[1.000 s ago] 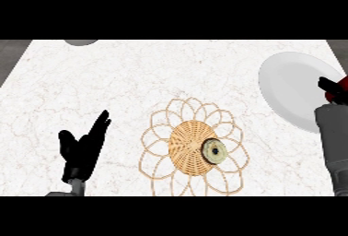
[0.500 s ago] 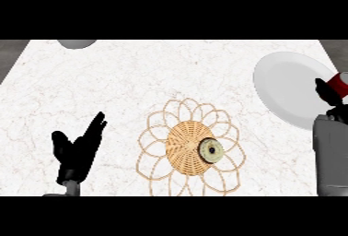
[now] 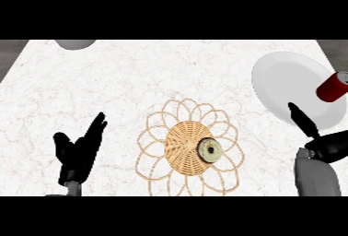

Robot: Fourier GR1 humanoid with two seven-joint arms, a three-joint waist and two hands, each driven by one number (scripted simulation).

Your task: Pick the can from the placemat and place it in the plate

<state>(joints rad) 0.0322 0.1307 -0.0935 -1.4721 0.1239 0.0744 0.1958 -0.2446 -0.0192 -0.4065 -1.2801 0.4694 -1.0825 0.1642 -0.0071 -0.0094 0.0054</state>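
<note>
**Can released over the plate**

Unchanged, the left hand (image 3: 78, 150) rests open at near left. On the woven placemat (image 3: 187, 147) sits a small round object (image 3: 210, 150). Now free, the red can (image 3: 332, 86) lies at the plate (image 3: 289, 83)'s right edge; the right hand (image 3: 319, 138) has dropped back, fingers open.

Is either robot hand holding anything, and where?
Nothing is held. The red can sits over the plate, apart from the right robot hand; left robot hand rests open.
</note>
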